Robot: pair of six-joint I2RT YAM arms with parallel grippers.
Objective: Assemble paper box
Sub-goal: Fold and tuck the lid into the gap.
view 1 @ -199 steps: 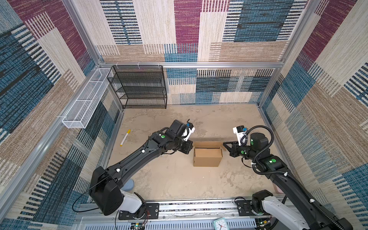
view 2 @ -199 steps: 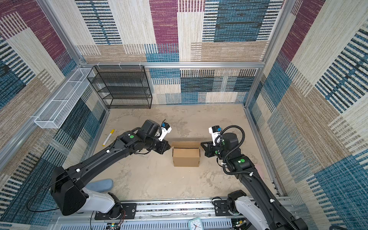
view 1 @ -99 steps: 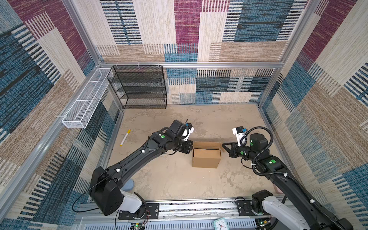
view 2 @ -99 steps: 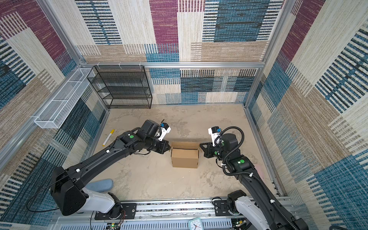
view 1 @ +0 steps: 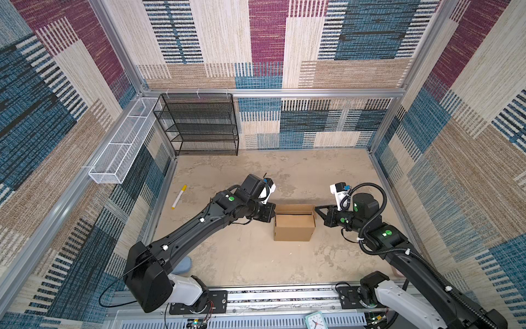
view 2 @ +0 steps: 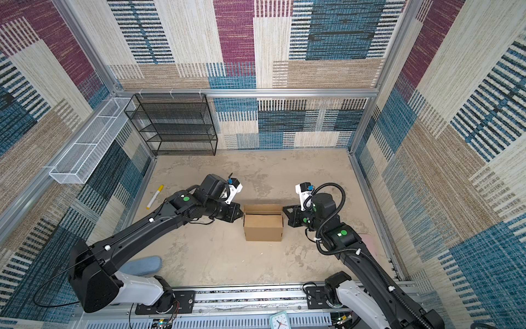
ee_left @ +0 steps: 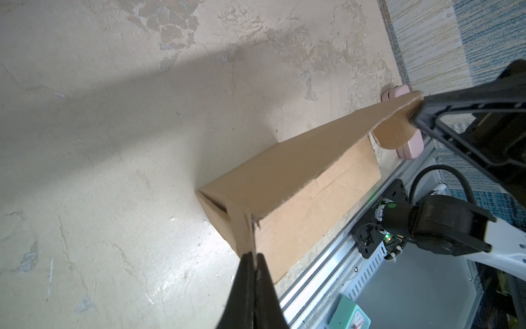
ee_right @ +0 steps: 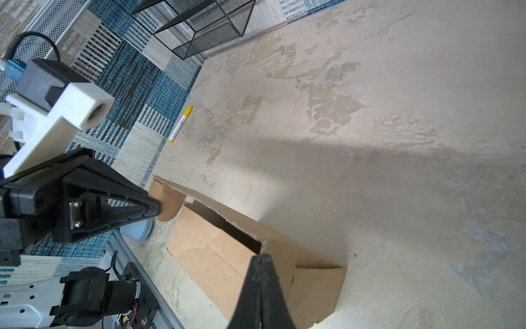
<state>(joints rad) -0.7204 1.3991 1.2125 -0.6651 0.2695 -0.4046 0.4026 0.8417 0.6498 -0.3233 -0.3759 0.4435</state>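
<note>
The paper box is plain brown cardboard, half folded, in the middle of the table. Its far wall stands up between my two grippers. My left gripper is shut on the box's left upper corner; in the left wrist view its tips pinch the thin cardboard edge. My right gripper is shut on the right upper corner, tips clamped on the edge of the box. A rounded tab sticks out by the left gripper.
A yellow-capped marker lies at the table's left side. A black wire shelf stands at the back left and a white mesh basket hangs on the left wall. A blue pad lies front left, a pink object front right.
My left gripper's jaws have closed onto the box's left corner. The box and my right gripper have shifted slightly to the left.
</note>
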